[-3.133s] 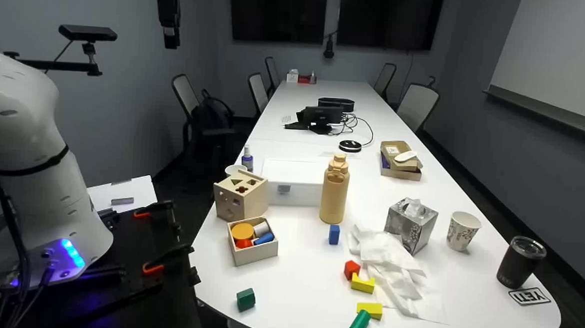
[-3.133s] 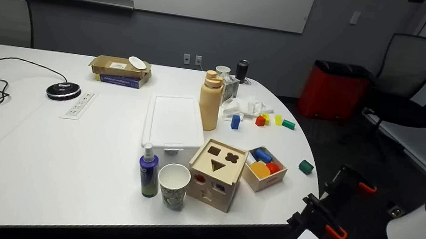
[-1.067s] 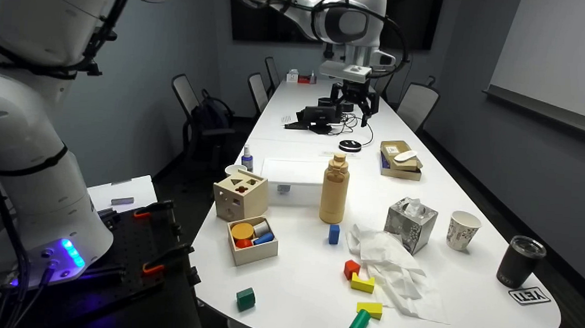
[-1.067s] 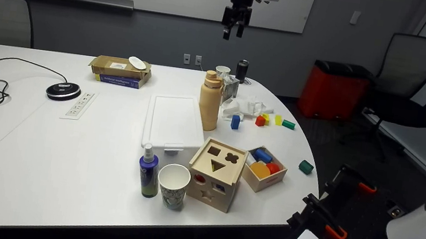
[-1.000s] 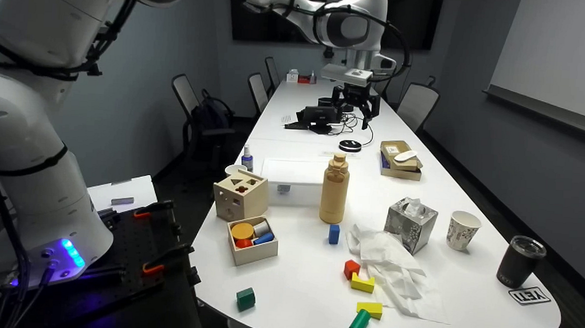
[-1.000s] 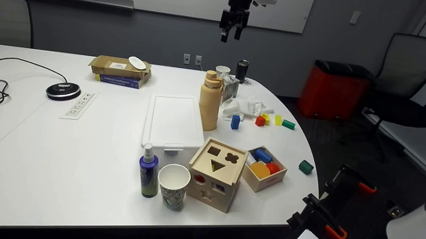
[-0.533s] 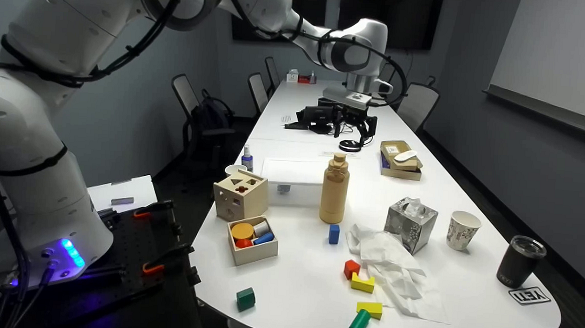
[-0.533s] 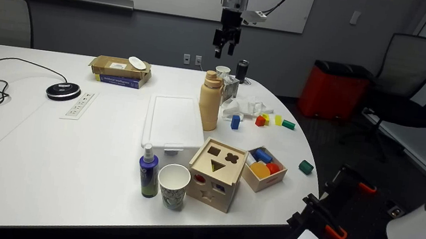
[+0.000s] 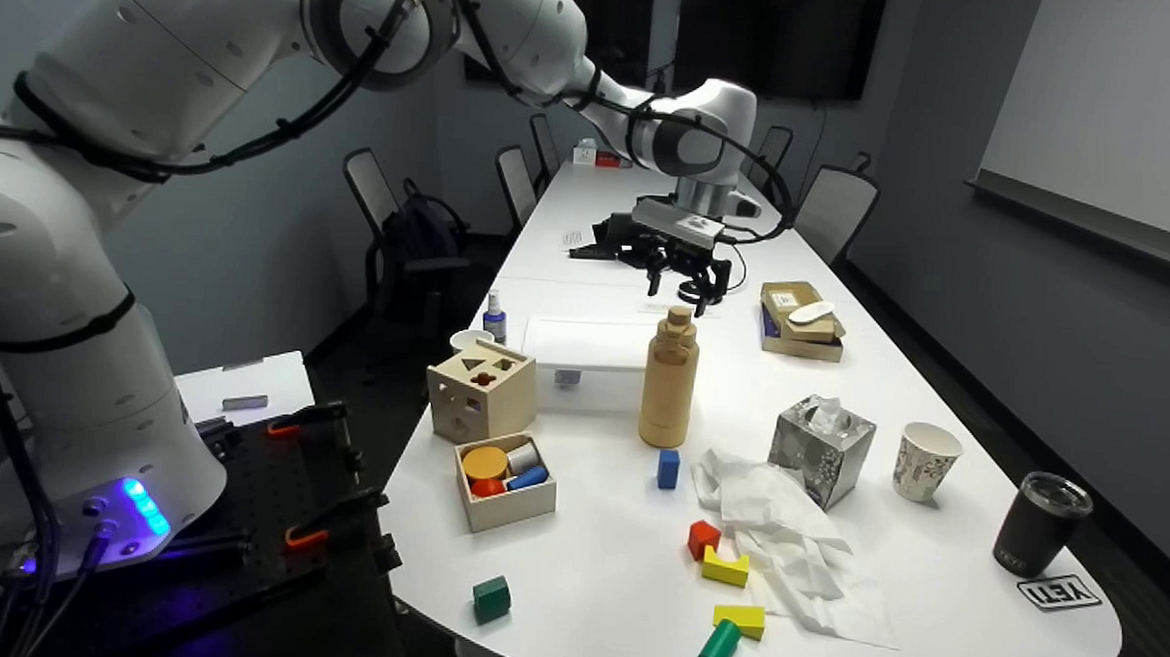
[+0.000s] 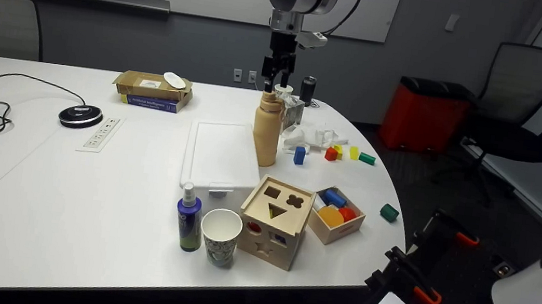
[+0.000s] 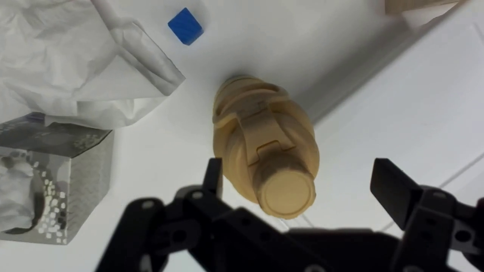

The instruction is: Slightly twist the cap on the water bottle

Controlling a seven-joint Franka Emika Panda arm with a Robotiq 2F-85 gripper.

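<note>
While the gripper (image 11: 298, 175) hung just over the tall tan water bottle (image 9: 667, 398), its jaws stood wide apart and held nothing. The small round cap (image 11: 287, 194), atop the bottle, showed between the two fingers (image 11: 393, 187) in the wrist view, clear of both. In an exterior view, the bottle stood upright on the white table (image 9: 592, 584), just right of a lidded box (image 9: 607, 392), with a blue block (image 9: 669, 470) on the near side, a tissue box (image 9: 809, 447) to the right and a wooden shape-sorter box (image 9: 501, 404) to the left.
</note>
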